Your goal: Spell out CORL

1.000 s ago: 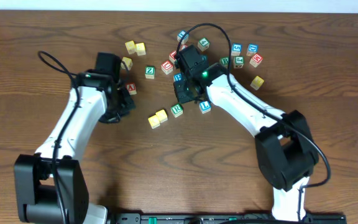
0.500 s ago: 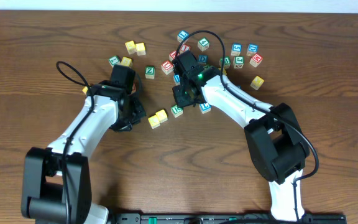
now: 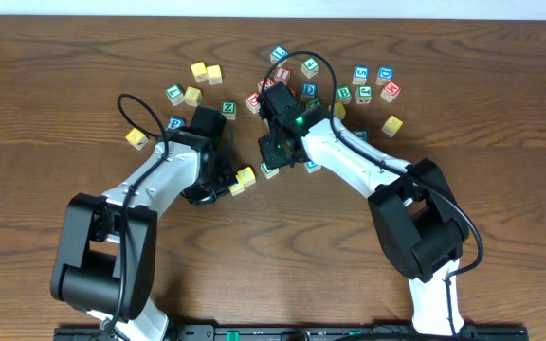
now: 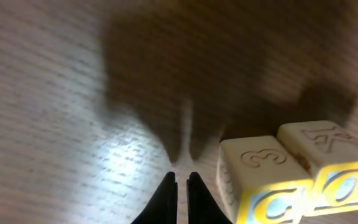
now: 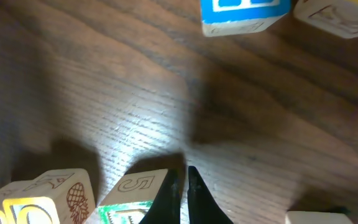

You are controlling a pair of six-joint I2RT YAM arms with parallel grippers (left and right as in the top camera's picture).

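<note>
The dark wood table (image 3: 500, 142) carried scattered letter cubes. You had the left tool (image 4: 182, 186) pressed together on nothing, tips low over the wood. The C cube (image 4: 257, 177) and O cube (image 4: 331, 155) lay touching each other, just right of it. Your right tool (image 5: 183, 183) was also pressed together and empty. The green R cube (image 5: 132, 196) sat right against its left finger, and the blue L cube (image 3: 312, 166) lay near its other side.

A dark brown wooden table (image 3: 45, 95) fills nearly the whole overhead view, its grain running left to right; along the far edge lies a narrow pale strip (image 3: 444, 8) — wall or floor, I cannot tell; close up, the wood carries a soft bright sheen (image 4: 123, 155) beside broad, blurred shadows.
</note>
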